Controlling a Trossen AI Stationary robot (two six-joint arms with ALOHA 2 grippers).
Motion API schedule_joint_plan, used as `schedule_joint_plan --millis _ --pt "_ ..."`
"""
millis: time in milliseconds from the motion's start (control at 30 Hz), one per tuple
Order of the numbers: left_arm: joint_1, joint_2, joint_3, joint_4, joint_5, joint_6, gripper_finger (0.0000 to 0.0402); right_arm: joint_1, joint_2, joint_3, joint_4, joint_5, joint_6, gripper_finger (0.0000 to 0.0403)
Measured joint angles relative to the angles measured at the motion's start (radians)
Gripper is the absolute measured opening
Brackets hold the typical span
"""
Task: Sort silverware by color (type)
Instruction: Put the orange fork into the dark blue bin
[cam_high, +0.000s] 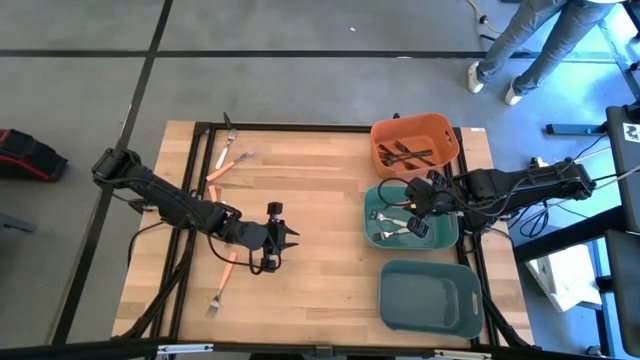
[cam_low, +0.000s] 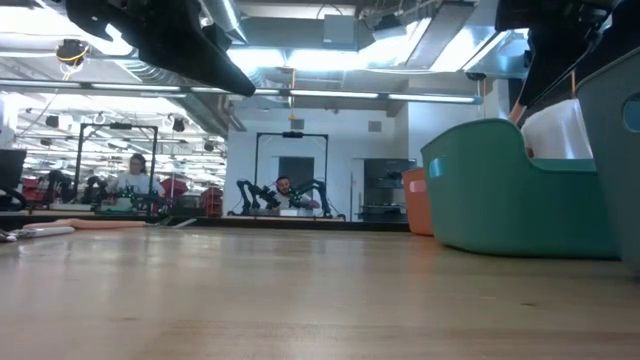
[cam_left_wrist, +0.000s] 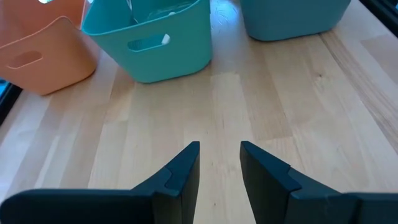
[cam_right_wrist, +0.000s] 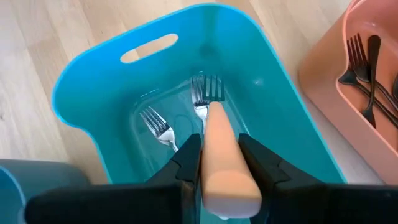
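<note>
A sorting job stands roughly at its midpoint on the wooden counter (cam_high: 320, 180). Dark forks (cam_high: 410, 153) already lie in the orange bin (cam_high: 383, 135), and silver-headed forks (cam_high: 388, 233) rest in the teal bin (cam_high: 372, 200); the grey-blue bin (cam_high: 400, 300) near the front edge appears to hold nothing yet, though its floor is hard to read from above. Still loose on the counter's left side are at least three pieces: a tan-handled fork (cam_high: 230, 165) and a white-handled one (cam_high: 229, 128) near the far edge, and another tan-handled fork (cam_high: 222, 285) near the front edge, just beside the left arm.

The right claw (cam_right_wrist: 219, 163) hangs over the teal bin, reaching in from the counter's right side, clenched on the orange-tan handle of a fork (cam_right_wrist: 217, 149) whose silver head points down into the bin, close to a fork already lying there (cam_right_wrist: 157, 127). By the look of it, this piece is about to be dropped with its like.

The left claw (cam_left_wrist: 220, 163) hovers well above bare counter near the middle, its arm stretched in from the left, fingers parted and grasping nothing, facing the bins. The loose forks lie behind it, so the remaining pickups likely fall to this arm.
</note>
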Motion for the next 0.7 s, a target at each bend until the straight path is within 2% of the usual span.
schedule_joint_plan --millis 333,433,533,700 --pt "0.0 0.0 0.0 0.0 -0.001 0.007 0.011 0.0 0.0 0.0 0.001 0.0 -0.004 0.0067" --pt "0.0 0.0 0.0 0.0 -0.001 0.007 0.011 0.0 -0.004 0.0 0.001 -0.035 -0.007 0.0067" --pt "0.0 0.0 0.0 0.001 -0.001 0.007 0.011 0.0 -0.028 0.0 0.002 -0.079 -0.005 0.0067" --pt "0.0 0.0 0.0 0.001 -0.001 0.007 0.011 0.001 -0.09 0.03 0.004 -0.077 -0.004 0.0067"
